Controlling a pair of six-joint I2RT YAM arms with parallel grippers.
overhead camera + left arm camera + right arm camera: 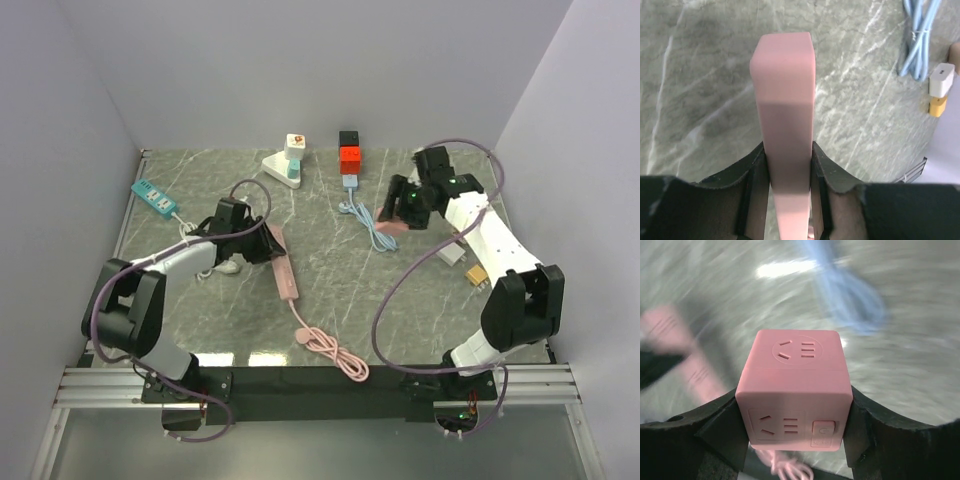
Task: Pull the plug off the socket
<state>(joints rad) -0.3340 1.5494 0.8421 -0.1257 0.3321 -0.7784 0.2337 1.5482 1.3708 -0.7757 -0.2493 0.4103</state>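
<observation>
Two arms at a marble-patterned table (pixel 330 290), read from left to right. Far left, a teal strip (pixel 155 197) lies near the wall, untouched. The left gripper (pixel 258 238) is clamped across one end of the pink strip (pixel 284 268); the left wrist view shows the jaws narrow, both pads pressed to the strip's long sides, and the strip held up off the table; its pink cord (pixel 330 350) trails to the near edge in a loose curl. At the back stand a white adapter (pixel 286 160) and a red block (pixel 349 157), with a blue cable (pixel 372 228) running forward from the block; none is touched. The right gripper (pixel 392 212) grasps the pink cube (pixel 794 390); its jaws stand fairly wide, one pad on each side face, with outlet faces and a small switch towards the camera; the background in this view is smeared. A white charger (pixel 941 80) lies to the far right.

Progress, as judged: the cube, taken to be the plug-in part, is well apart from the pink strip, with bare table and the blue cable between them; no prong or joint shows between the two, so the pull appears done. The cube is raised off the table. What seems left is to set the cube down, open both grippers and draw the arms clear.
</observation>
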